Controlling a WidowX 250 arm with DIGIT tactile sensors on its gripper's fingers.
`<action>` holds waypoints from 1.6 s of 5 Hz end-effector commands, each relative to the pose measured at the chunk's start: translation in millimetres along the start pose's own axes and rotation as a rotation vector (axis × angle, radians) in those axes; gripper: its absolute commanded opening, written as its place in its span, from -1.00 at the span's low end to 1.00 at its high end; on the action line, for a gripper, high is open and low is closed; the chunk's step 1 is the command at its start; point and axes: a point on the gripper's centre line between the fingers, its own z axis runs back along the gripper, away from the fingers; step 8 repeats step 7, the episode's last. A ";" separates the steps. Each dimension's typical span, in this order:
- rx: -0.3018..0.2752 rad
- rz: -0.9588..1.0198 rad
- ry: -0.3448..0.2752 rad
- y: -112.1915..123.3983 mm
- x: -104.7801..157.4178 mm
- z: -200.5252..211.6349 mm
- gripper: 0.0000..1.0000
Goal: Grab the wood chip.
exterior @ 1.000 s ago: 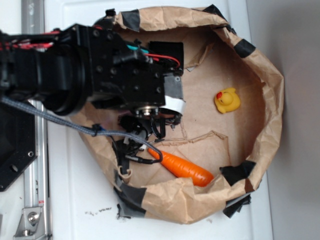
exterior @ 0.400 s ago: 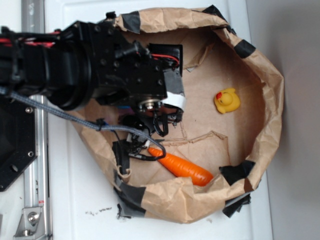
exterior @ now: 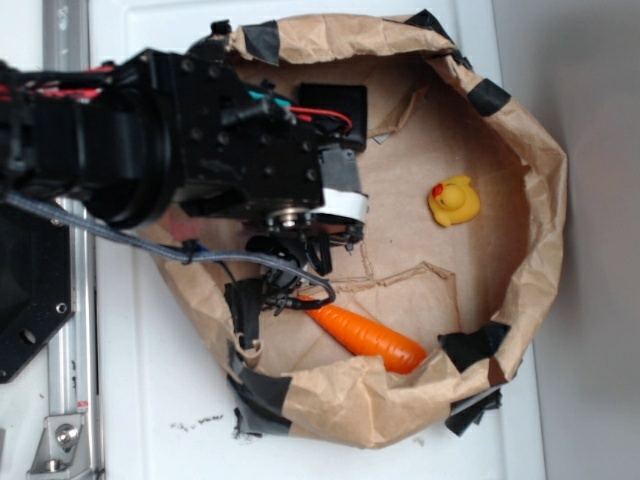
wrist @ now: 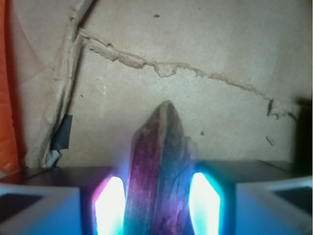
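Wrist view: you've got the wood chip (wrist: 159,171) sitting squarely between the two fingers (wrist: 110,205), and both glowing pads look pressed against its sides. So the gripper (wrist: 157,208) is clamped on the chip. The chip's pointed end sticks out past the fingertips, toward the torn seam in the brown paper (wrist: 195,49). Its grain shows purple and blue from the pad lights.

In that same view, a strip of orange runs down the far left edge; that's the carrot (wrist: 6,88). A small piece of dark tape (wrist: 61,132) sits on the paper fold left of the chip.

Exterior view: you can't see the chip at all, because the arm body (exterior: 200,150) and its cables cover that spot. The gripper (exterior: 300,262) is down low over the left part of the paper-lined basin (exterior: 530,180), with its tip hidden in the cable clutter. The carrot (exterior: 365,338) lies just right of and nearer than the gripper, close but whether it touches the cables you can't tell. The yellow duck (exterior: 454,200) sits well apart on the right side. A black block (exterior: 335,105) sits at the far side, partly behind the arm.
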 end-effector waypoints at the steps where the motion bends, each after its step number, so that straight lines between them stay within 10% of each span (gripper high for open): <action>1: 0.043 0.035 -0.059 -2.7 -0.1 41.6 -1.00; 3: 0.040 0.254 -0.203 21.5 2.7 142.6 -1.00; 8: 0.073 0.251 -0.130 13.3 36.5 159.7 -1.00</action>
